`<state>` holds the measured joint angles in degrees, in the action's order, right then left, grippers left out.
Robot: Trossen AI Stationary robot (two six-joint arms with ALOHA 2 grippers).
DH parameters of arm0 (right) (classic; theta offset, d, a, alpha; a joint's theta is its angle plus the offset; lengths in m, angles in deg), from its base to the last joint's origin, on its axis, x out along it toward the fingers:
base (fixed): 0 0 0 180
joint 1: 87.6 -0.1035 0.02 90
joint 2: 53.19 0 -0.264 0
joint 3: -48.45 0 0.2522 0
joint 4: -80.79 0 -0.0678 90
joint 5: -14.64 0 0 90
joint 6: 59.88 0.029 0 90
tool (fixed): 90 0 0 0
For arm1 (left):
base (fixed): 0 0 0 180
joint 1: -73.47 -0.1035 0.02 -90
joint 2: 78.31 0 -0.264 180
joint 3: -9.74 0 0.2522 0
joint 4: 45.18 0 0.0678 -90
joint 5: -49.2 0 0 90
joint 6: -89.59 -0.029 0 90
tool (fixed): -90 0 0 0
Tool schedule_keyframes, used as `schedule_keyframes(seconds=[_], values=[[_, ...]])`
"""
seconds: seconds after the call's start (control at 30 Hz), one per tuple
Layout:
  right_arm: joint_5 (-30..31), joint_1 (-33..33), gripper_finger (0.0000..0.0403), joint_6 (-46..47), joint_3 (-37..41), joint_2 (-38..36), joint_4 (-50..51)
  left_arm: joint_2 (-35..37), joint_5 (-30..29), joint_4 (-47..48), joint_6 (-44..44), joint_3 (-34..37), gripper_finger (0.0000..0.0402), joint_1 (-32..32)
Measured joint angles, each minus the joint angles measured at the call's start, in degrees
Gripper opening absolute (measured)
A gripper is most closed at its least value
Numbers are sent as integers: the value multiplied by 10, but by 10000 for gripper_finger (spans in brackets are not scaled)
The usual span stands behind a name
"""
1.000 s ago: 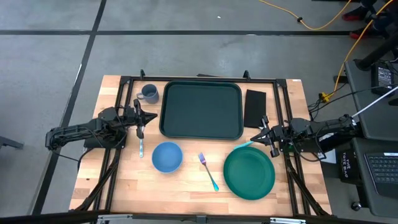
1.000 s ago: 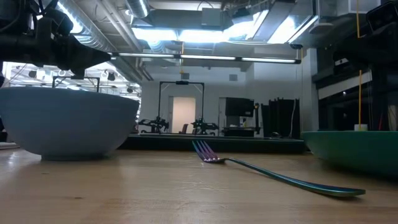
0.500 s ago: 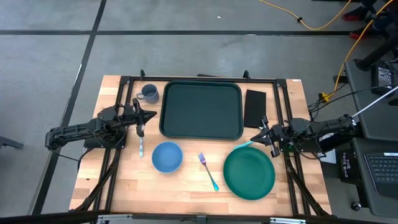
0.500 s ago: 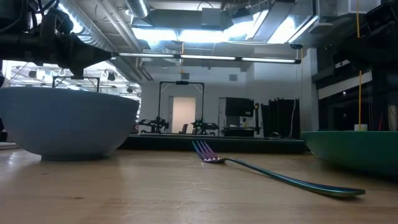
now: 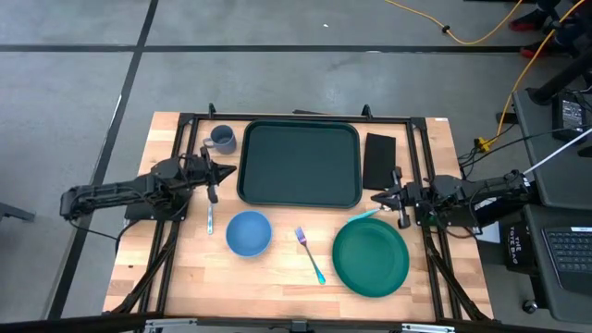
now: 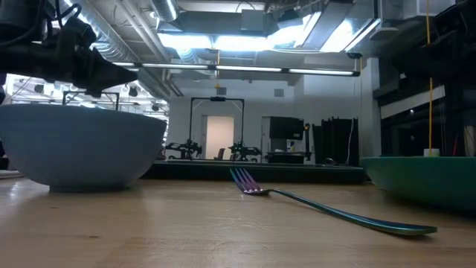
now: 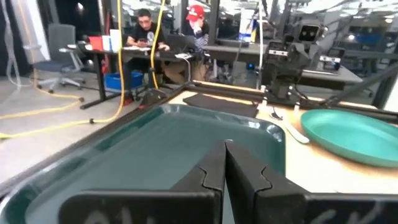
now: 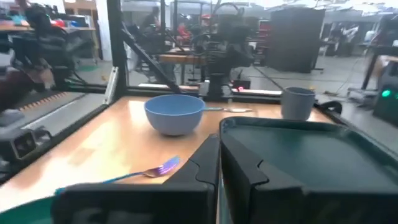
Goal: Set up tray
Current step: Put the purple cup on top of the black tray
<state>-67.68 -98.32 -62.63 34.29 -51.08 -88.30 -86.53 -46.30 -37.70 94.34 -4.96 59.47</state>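
The dark green tray (image 5: 300,164) lies flat at the far middle of the table and holds nothing. My left gripper (image 5: 222,172) hovers shut just off the tray's left rim, pointing right across it; its wrist view looks over the tray (image 7: 155,149). My right gripper (image 5: 381,196) hovers shut off the tray's near right corner, pointing left, with the tray (image 8: 311,155) ahead of its fingers. In the low view the left gripper (image 6: 111,74) hangs above the blue bowl.
A grey mug (image 5: 222,139) stands left of the tray and a black napkin (image 5: 378,159) lies to its right. Nearer are a blue bowl (image 5: 248,233), a fork (image 5: 310,255), a green plate (image 5: 371,257) and a pale utensil (image 5: 210,217). People sit beyond the table.
My left gripper has turned about its wrist and tipped a little beside the tray's left rim, and its arm has drawn slightly toward the table's left edge. My right gripper has also turned a little in place. Both stay shut. Nothing on the table has moved.
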Motion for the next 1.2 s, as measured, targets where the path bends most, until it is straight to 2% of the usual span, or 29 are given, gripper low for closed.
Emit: schedule_keyframes(seconds=[0.17,0.4,0.6,0.8,1.07,1.2], values=[[34,0,6,-33,0,0,-5,-47,-11,-16,14,-15,3,0],[69,1,6,-37,0,0,-10,-169,-50,36,26,-122,3,0],[111,1,10,-40,0,0,-14,-274,-102,178,32,-252,3,0],[128,1,13,-38,0,0,-16,-355,-132,353,82,-391,3,0],[128,1,11,-38,0,0,-16,-429,-143,478,97,-527,3,-5],[128,1,18,-38,0,0,-16,-478,-143,541,96,-583,4,-38]])
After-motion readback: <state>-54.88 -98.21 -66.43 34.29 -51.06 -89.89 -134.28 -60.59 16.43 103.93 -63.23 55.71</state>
